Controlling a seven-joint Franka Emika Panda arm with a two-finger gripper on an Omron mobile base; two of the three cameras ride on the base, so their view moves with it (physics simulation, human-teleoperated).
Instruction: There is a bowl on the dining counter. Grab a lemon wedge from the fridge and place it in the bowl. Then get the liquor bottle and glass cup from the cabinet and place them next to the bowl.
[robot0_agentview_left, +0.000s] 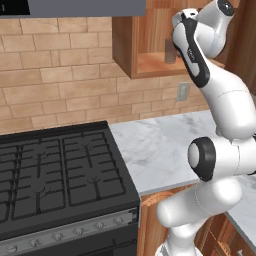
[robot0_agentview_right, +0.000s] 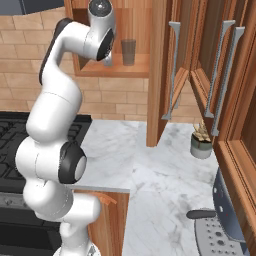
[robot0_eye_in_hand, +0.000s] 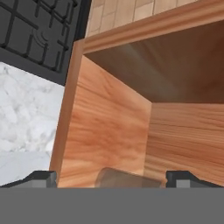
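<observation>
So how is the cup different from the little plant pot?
The cup stands up high on the cabinet shelf; the pot stands low on the marble counter. The cup is see-through grey and looks empty; the pot is pale and solid, with a plant sticking out. Both are small and upright.

A tan brick wall runs at twelve o'clock; a black stove sits at nine, a marble worktop at three.
</observation>
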